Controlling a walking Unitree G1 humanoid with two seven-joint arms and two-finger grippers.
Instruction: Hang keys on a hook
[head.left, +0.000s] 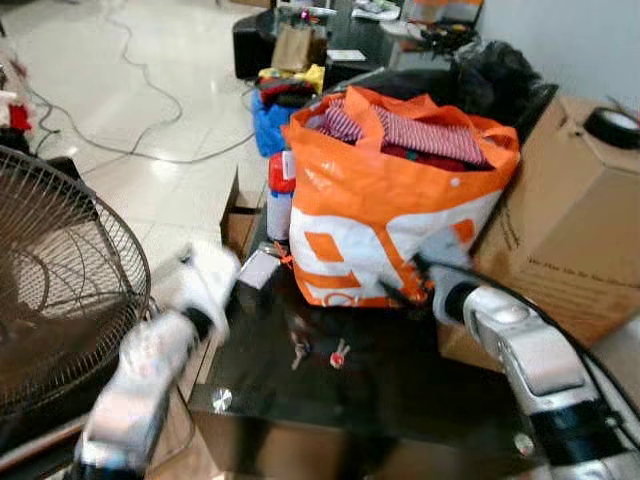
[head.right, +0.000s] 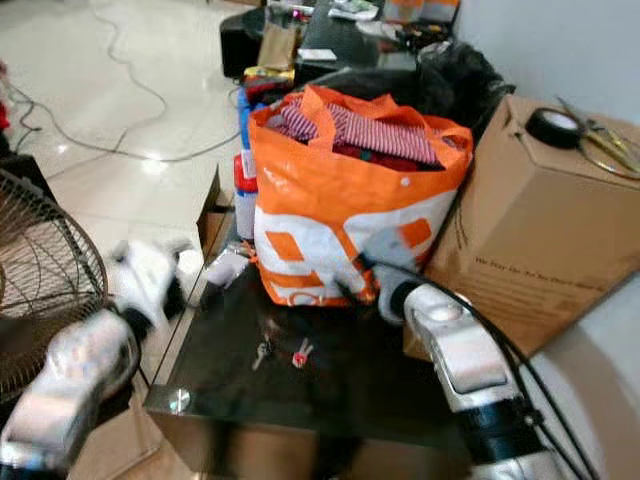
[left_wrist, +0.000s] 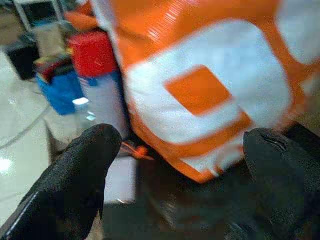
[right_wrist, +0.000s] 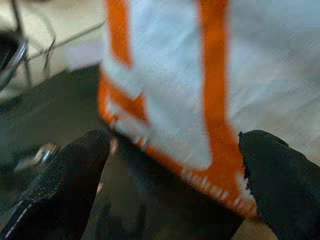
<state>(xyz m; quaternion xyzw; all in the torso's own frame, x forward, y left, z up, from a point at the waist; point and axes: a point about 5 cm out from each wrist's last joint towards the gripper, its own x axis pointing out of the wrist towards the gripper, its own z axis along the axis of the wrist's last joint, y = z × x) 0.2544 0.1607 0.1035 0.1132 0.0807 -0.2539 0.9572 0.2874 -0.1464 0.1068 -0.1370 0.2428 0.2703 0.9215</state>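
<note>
on the dark table (head.left: 420, 400), keys (head.left: 320, 352) between two wide-open, empty grippers, left gripper (left_wrist: 182, 175) and right gripper (right_wrist: 172, 180)

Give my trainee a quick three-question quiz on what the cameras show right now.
1. True or false: the keys lie on the dark table, in front of the orange bag.
2. Which end effector is nearer the bag?
A. left
B. right
C. neither is near it
3. Fill in: on the cardboard box sits a roll of black ____.

Key
1. True; neither end effector touches them.
2. B; the right one reaches to the bag's base, both fingers apart. The left, also open, hangs at the table's left edge.
3. Tape.
</note>
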